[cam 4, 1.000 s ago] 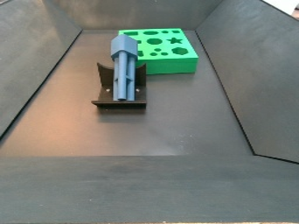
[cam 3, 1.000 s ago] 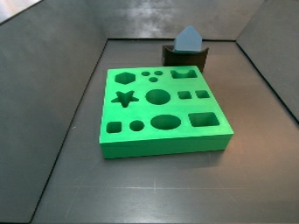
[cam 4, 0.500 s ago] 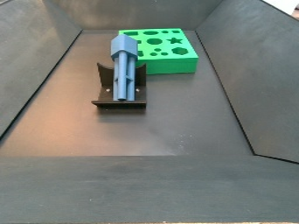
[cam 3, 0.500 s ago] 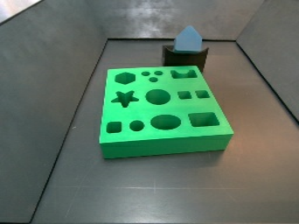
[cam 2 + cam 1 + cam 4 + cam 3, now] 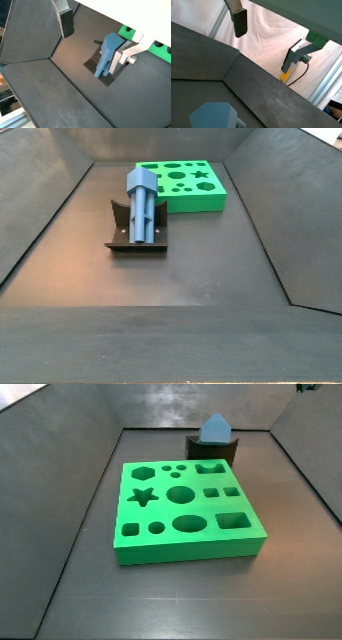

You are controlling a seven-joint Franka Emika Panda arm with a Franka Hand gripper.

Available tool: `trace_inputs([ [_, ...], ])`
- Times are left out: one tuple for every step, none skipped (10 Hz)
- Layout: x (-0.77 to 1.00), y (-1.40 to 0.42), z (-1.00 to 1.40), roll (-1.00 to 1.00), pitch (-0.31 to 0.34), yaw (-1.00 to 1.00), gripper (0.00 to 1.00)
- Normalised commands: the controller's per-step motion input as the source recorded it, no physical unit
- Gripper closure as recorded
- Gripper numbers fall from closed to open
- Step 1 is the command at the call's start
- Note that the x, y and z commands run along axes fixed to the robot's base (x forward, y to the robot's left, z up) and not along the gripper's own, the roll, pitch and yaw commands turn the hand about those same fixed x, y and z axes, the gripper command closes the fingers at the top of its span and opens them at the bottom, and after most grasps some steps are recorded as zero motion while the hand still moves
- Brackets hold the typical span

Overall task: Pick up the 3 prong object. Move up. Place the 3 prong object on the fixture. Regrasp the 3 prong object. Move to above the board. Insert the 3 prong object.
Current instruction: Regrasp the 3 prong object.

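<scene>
Dark floor carries the fixture (image 5: 136, 240) cradling the peg (image 5: 142, 200); the gripper (image 5: 93, 37) hangs above, empty, jaws apart; a skewed regrasp could tip it

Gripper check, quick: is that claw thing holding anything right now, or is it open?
Gripper: open and empty, up above the floor. Both wrist views show only air between its fingers. The 3 prong object lies on the fixture, untouched.
</scene>
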Motion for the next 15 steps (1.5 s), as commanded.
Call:
trace_inputs([
  [0.20,-0.06,-0.02,0.19,-0.006,0.18,0.00],
  [0.20,-0.06,-0.02,0.19,-0.005,0.15,0.00],
  [0.19,-0.06,-0.02,0.19,0.001,0.12,0.00],
  [0.19,-0.06,-0.02,0.18,0.008,0.11,0.00],
  [0.18,-0.05,-0.03,0.17,0.016,0.10,0.00],
  [0.18,-0.05,-0.03,0.17,0.024,0.09,0.00],
  [0.17,-0.05,-0.03,0.15,0.036,0.09,0.00],
  [0.06,0.04,-1.00,0.16,-0.026,0.12,0.00],
  [0.06,0.04,-1.00,0.17,-0.025,0.12,0.00],
  [0.06,0.04,-1.00,0.15,-0.033,0.10,0.00],
  [0.07,0.03,-1.00,0.11,-0.050,0.07,0.00],
  [0.07,0.03,-1.00,0.09,-0.062,0.06,0.00],
  [0.08,0.03,-1.00,0.08,-0.068,0.05,0.00],
  [0.09,0.03,-1.00,0.07,-0.067,0.03,0.00],
  [0.09,0.02,-1.00,0.07,-0.062,0.01,0.00],
])
